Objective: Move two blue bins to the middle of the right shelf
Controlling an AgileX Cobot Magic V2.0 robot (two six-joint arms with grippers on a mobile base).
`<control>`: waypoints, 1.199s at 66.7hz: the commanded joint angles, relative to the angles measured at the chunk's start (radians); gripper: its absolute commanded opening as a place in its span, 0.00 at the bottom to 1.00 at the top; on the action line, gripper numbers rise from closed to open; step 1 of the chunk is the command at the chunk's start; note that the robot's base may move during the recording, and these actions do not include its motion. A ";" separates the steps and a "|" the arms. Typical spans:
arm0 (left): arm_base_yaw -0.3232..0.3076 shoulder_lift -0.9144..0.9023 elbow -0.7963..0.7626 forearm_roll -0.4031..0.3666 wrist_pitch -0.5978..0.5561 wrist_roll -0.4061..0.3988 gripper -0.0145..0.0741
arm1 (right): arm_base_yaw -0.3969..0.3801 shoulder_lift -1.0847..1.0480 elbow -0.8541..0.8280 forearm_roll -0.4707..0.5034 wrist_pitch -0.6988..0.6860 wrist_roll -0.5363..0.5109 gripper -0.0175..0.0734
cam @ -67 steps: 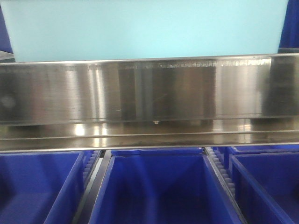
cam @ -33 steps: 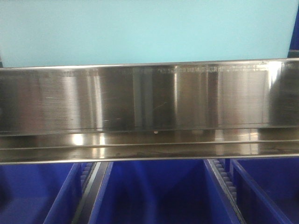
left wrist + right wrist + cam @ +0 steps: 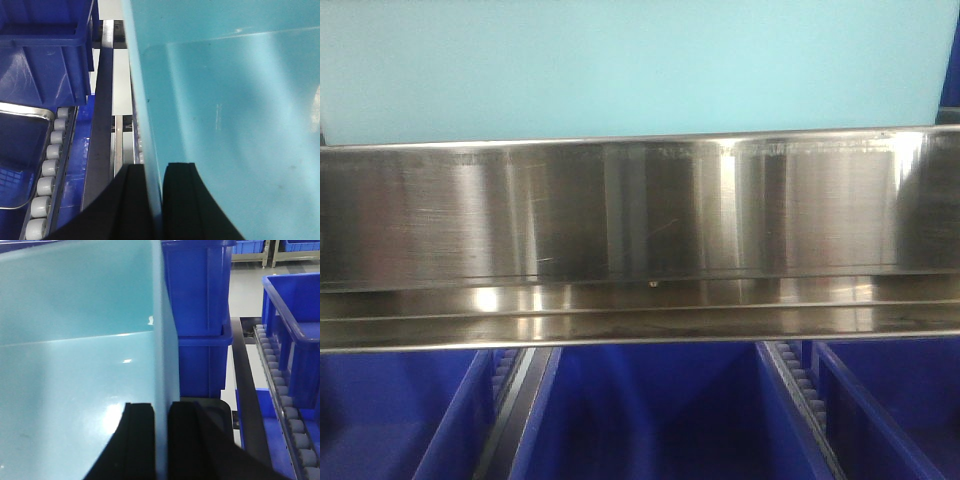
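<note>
Both pincers grip a pale turquoise plastic bin at the brushed stainless-steel shelf tier with its tall shiny front lip. The left pincer is clamped on the bin's left wall, with the bin's hollow to its right and a grey roller track down to its left. The right pincer pinches the opposite wall, with the hollow to its left and stacked dark blue plastic bins beyond it to the right. Over the past second the bin has grown to fill the whole width above the lip in the front view. In the last half second hardly anything has shifted. The advance looks finished, with the bin past the lip. Whether its base rests on the tier is hidden, so release seems near but unconfirmed.
</note>
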 commanded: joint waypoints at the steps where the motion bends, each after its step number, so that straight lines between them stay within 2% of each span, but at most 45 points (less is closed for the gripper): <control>1: -0.001 -0.007 -0.009 0.018 -0.017 0.007 0.04 | -0.006 -0.018 -0.005 0.001 -0.083 0.002 0.01; 8: -0.001 -0.007 -0.009 0.018 -0.017 0.007 0.04 | -0.006 -0.018 -0.005 0.003 -0.049 0.002 0.01; 21: -0.001 -0.007 -0.009 0.014 -0.018 0.007 0.04 | -0.006 -0.018 -0.005 0.087 0.214 0.002 0.01; 26: -0.001 -0.007 -0.009 0.014 -0.018 0.007 0.04 | -0.006 -0.018 -0.005 0.089 0.250 0.002 0.01; 39: -0.001 -0.007 -0.009 0.008 -0.019 0.007 0.04 | -0.006 -0.018 -0.005 0.093 0.263 0.002 0.01; 48: -0.001 -0.007 -0.003 -0.038 0.004 0.005 0.04 | -0.006 -0.014 -0.001 0.093 0.269 0.011 0.01; 63: -0.001 -0.024 0.107 -0.030 -0.104 -0.075 0.04 | -0.006 -0.030 0.090 0.073 0.121 0.026 0.02; 69: -0.001 -0.034 0.148 -0.030 -0.145 -0.076 0.04 | -0.006 -0.037 0.128 0.073 0.057 0.029 0.02; 80: -0.001 -0.034 0.207 -0.033 -0.181 -0.076 0.04 | -0.006 -0.037 0.194 0.073 0.021 0.043 0.02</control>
